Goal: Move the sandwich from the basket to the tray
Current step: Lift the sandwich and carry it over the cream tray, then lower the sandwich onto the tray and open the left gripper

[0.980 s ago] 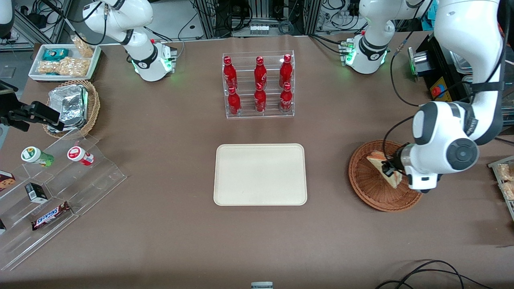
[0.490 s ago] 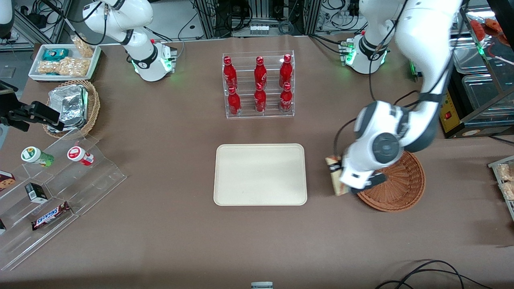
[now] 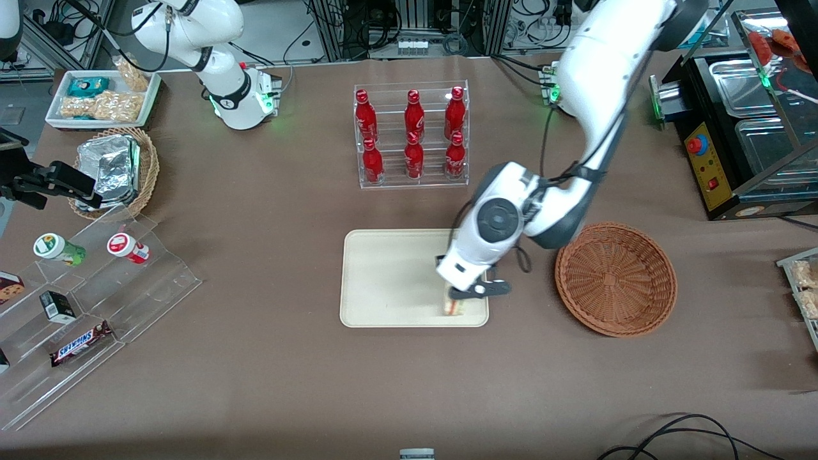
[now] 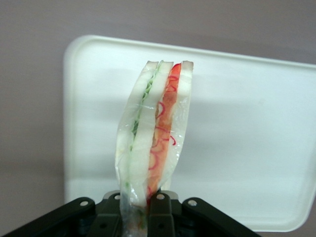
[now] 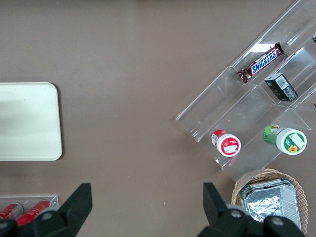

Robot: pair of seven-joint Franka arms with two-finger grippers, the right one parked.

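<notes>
Gripper (image 3: 455, 305) jaws clamped on sandwich (image 4: 154, 138), carried out of basket (image 3: 615, 278); now tray (image 3: 383, 275) directly beneath jaws. Lowering, release remain.

Left arm reaches from its base at the table's 1 o'clock edge down toward centre, wrist bent downward. The gripper (image 3: 455, 305) points toward 6 o'clock, fingers (image 4: 157, 210) clamped on the sandwich (image 4: 154, 140), held on edge.
</notes>
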